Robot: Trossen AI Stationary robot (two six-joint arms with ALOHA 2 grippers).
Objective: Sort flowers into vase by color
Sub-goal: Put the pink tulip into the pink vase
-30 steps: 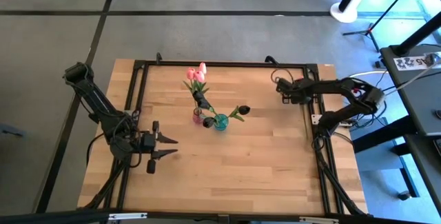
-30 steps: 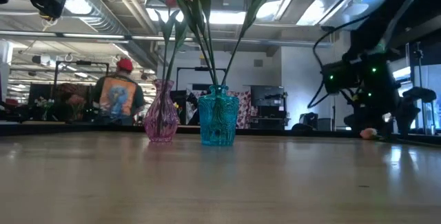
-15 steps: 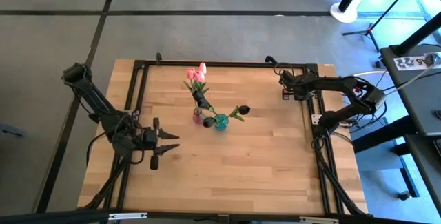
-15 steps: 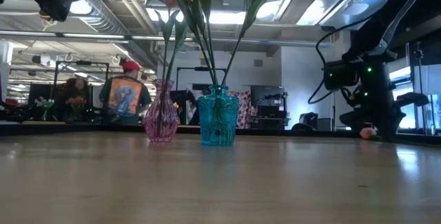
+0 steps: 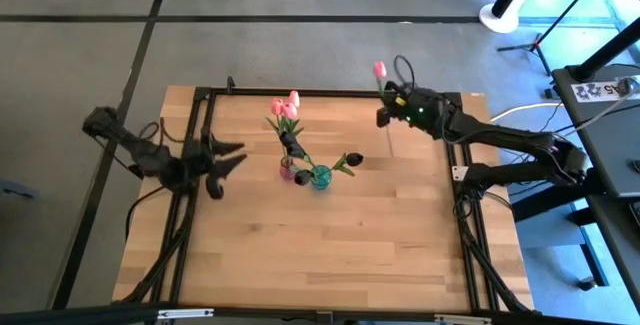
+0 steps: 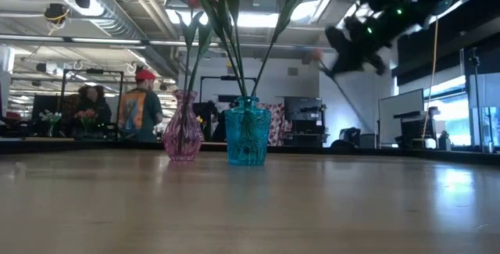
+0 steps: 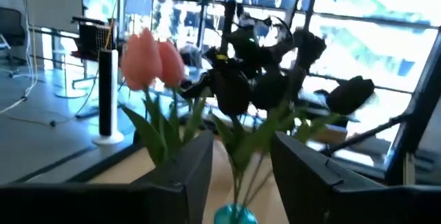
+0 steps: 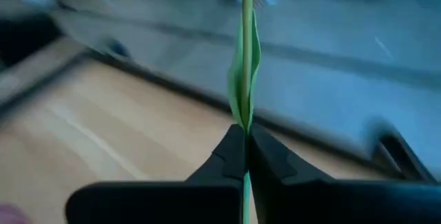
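Pink tulip (image 5: 380,69) from above: held up near the far right corner of the tabletop (image 5: 330,235), head past the far edge, stem running back toward the right gripper (image 5: 386,117), which is clamped on it lower down. Long axis roughly along far-to-near, head pointing away. Both vases well off toward the middle of the tabletop: pink vase (image 5: 288,172) just beside the teal vase (image 5: 320,177), pink heads leaning out of the one toward the far edge, dark heads spreading from the other. Right arm plainly the nearer to the carried flower; left gripper (image 5: 222,155) lifted by the left edge, fingers parted, holding nothing. From table height: both vases standing upright side by side at the middle, pink vase (image 6: 182,137) and teal vase (image 6: 248,133), stems rising out of the frame; right gripper (image 6: 353,39) high up and blurred, stem trailing down at a slant. From the left wrist: bouquets straight ahead between the two parted fingers (image 7: 196,169), pink heads (image 7: 150,60) to one side, dark heads (image 7: 269,79) to the other. From the right wrist: fingertips (image 8: 234,151) shut tight on the green stem (image 8: 245,58), stem in line with the fingers, head at the far end pointing forward. Likely next: swing toward the pink vase, stem end lowered first.
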